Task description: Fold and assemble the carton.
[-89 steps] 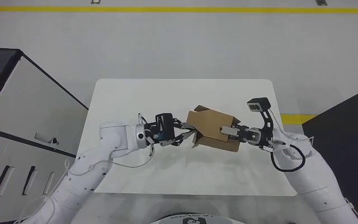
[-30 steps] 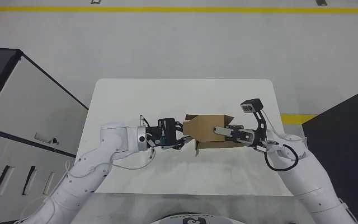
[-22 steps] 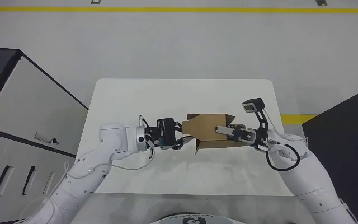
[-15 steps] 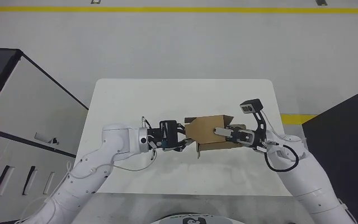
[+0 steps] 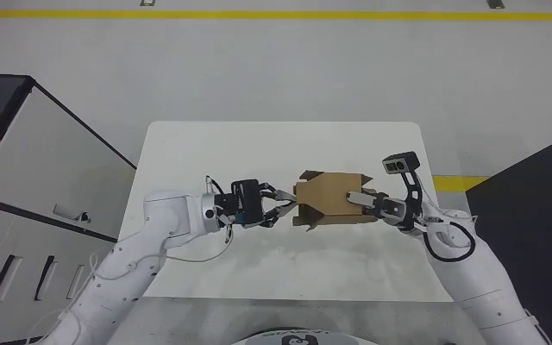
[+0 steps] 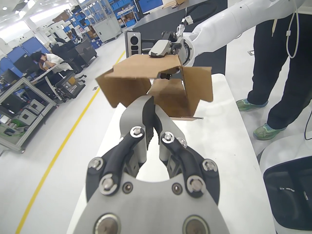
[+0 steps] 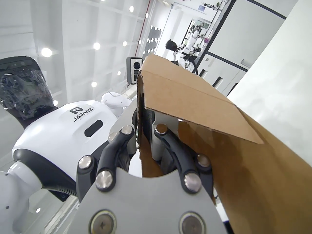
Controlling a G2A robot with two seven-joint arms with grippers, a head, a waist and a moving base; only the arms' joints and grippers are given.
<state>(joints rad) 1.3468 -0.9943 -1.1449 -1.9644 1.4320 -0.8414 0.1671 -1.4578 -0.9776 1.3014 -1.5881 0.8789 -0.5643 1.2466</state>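
The brown carton is held just above the white table, lying on its side with loose flaps at both ends. My right gripper is shut on one of its walls; the cardboard edge runs between its fingers. From the left wrist view, the carton shows its open end with flaps spread, and a right finger lies on top. My left gripper is shut, its tips against the inner flap at that end. In the top view the left gripper meets the carton's left edge.
A black-framed cabinet stands left of the table and a dark block to its right. Bare tabletop lies in front of and behind the carton. A yellow line crosses the floor beyond.
The right gripper has carried the carton a little to the right and turned it flatter. The left gripper stays at the carton's left end, its body drawn slightly back.
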